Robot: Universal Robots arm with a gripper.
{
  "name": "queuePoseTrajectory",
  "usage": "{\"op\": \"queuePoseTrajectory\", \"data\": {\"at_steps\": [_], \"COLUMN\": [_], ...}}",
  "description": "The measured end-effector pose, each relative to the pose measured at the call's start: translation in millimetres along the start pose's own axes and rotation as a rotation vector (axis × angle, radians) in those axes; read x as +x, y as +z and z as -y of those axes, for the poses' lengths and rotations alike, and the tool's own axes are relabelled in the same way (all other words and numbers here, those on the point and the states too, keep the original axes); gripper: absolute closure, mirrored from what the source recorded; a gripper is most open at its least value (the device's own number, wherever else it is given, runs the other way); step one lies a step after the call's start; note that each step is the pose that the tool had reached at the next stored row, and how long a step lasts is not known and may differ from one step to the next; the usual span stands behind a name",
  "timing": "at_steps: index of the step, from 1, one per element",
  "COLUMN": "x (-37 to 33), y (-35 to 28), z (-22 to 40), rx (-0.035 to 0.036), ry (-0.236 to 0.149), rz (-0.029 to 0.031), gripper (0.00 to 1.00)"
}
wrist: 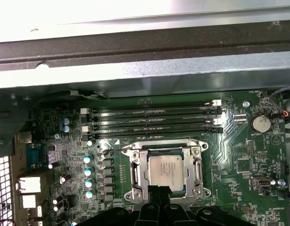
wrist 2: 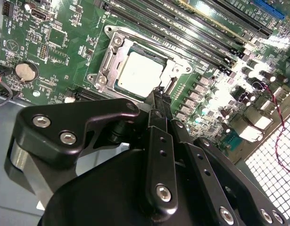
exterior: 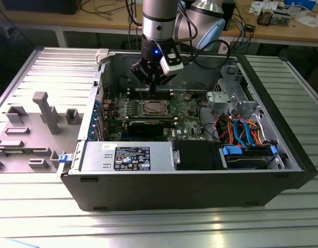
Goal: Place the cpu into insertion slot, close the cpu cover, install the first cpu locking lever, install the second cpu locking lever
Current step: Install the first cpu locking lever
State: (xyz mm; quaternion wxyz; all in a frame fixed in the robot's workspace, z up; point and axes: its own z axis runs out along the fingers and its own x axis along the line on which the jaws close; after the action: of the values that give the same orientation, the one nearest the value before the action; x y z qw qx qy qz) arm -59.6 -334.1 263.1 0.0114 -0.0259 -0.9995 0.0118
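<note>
Inside the open computer case [exterior: 283,155] on the ribbed metal surface [exterior: 148,227], the cpu [wrist: 166,171] sits in the insertion slot [wrist: 135,176] with the cpu cover [wrist: 199,170] down around it, the black pincer [wrist: 159,189] poised just above with fingers together, holding nothing.

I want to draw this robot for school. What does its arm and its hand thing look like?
The arm is a round tube, silver-grey with a black band and a small blue light. A white and black box sits on its side, and black cables loop behind. The end effector is matte black metal, with thick angular links held together by shiny silver screws and narrow black fingers.
</note>
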Motion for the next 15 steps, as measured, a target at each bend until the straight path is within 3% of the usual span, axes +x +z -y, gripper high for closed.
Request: {"op": "queuePoseTrajectory", "data": {"at_steps": [4, 5, 6, 9, 11, 15], "x": [0.0, 0.0, 0.0, 0.0, 0.0, 0.0], "y": [0.0, 0.0, 0.0, 0.0, 0.0, 0.0], "z": [0.0, 0.0, 0.0, 0.0, 0.0, 0.0], "rx": [-0.0002, -0.0122, -0.0320, -0.0489, -0.0535, -0.0532], "ry": [-0.018, -0.021, -0.024, -0.031, -0.036, -0.059], "rz": [0.0004, 0.0001, -0.0008, -0.0015, -0.0016, -0.0017], "gripper": [0.89, 0.89, 0.89, 0.89, 0.89, 0.89]}}
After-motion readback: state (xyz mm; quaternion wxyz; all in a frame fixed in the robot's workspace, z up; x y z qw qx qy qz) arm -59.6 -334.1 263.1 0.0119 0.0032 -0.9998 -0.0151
